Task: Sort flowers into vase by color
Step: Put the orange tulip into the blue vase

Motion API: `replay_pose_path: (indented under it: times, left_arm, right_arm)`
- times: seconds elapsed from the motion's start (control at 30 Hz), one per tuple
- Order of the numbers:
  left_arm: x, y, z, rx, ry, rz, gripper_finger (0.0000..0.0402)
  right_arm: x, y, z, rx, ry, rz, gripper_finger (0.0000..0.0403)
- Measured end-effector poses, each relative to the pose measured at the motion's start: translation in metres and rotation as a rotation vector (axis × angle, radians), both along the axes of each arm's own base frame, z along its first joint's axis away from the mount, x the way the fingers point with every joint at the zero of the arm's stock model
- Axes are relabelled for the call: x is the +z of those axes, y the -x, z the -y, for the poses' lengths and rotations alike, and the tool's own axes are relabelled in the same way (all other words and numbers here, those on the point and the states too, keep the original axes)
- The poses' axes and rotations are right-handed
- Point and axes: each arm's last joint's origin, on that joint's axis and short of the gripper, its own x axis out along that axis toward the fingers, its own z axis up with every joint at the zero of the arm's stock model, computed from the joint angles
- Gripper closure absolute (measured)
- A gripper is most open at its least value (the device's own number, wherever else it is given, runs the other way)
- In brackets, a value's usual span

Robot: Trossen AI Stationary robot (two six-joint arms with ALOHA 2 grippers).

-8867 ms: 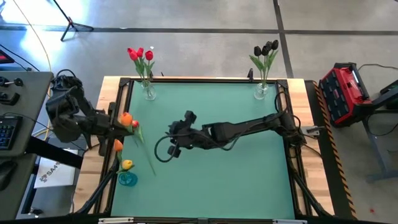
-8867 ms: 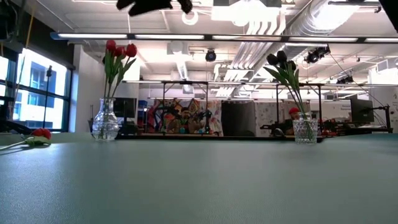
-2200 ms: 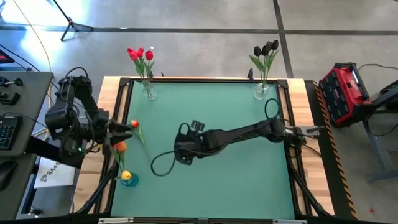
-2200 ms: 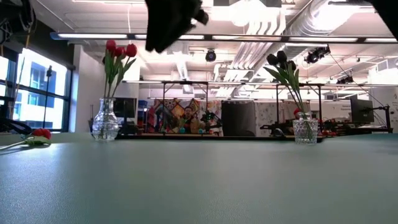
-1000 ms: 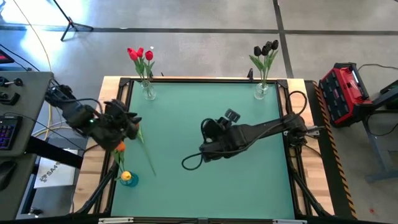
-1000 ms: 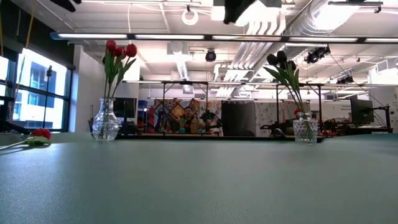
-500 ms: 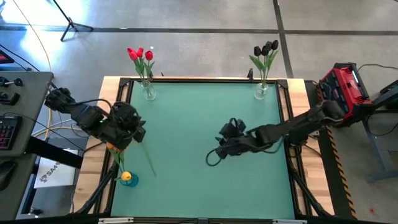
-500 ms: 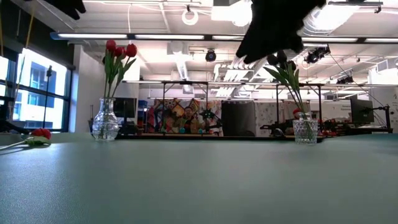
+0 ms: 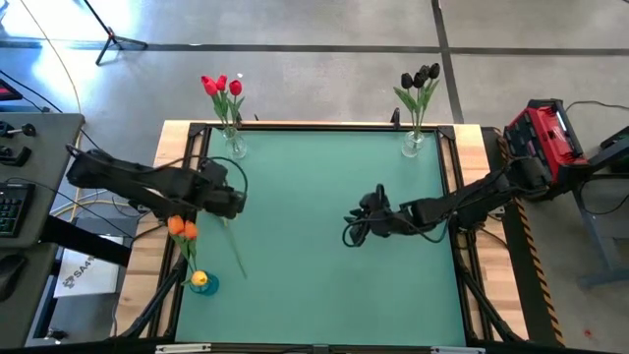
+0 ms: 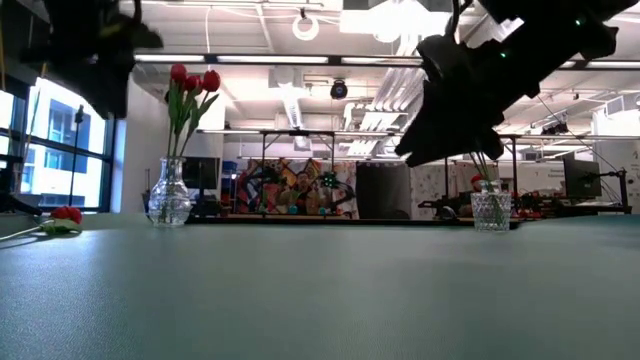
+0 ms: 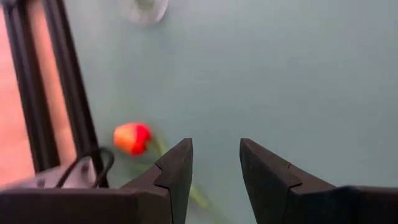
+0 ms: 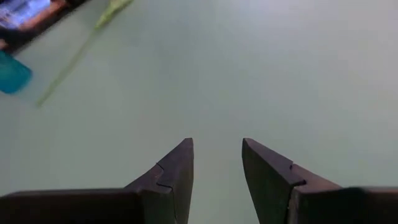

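A loose red tulip lies on the green mat at the left; its head (image 11: 132, 138) shows in the left wrist view and its stem (image 9: 234, 248) runs toward the near edge. My left gripper (image 9: 237, 204) hangs open over its head end and touches nothing. Orange and yellow tulips (image 9: 178, 228) stand in a blue vase (image 9: 202, 285) at the near left. Red tulips (image 9: 222, 88) fill a glass vase (image 9: 236, 147) at the far left, and black tulips (image 9: 420, 79) another (image 9: 413, 146) at the far right. My right gripper (image 9: 356, 228) hangs open over mid-table.
A black frame (image 9: 324, 127) borders the mat, with wooden table edges outside it. A red case (image 9: 545, 147) sits off the table's right side. The mat between the two grippers (image 9: 295, 216) is bare.
My left gripper has come down and moved toward the table's right, ending over the loose tulip's head end. My right arm has drawn back toward the right edge and sunk, its gripper tipping toward level. An orange tulip that was up by my left gripper now stands in the blue vase with the others; the red and black tulips have not moved.
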Motion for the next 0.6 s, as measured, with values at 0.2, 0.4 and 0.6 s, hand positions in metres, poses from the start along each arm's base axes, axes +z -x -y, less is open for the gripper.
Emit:
replay_pose_path:
  times: [0.2,0.4,0.6]
  left_arm:
    - [-0.044,0.007,-0.001,0.159,0.127,-0.112,0.0282]
    - [-0.077,0.008,0.0,0.238,0.18,-0.093,0.028]
    - [-0.084,0.002,0.002,0.252,0.193,-0.127,0.0226]
  right_arm:
    - [-0.002,0.002,-0.004,0.069,0.069,-0.037,0.0277]
    - [-0.002,0.004,-0.012,0.121,0.139,-0.051,0.0277]
    - [-0.002,0.005,-0.016,0.138,0.151,-0.055,0.0277]
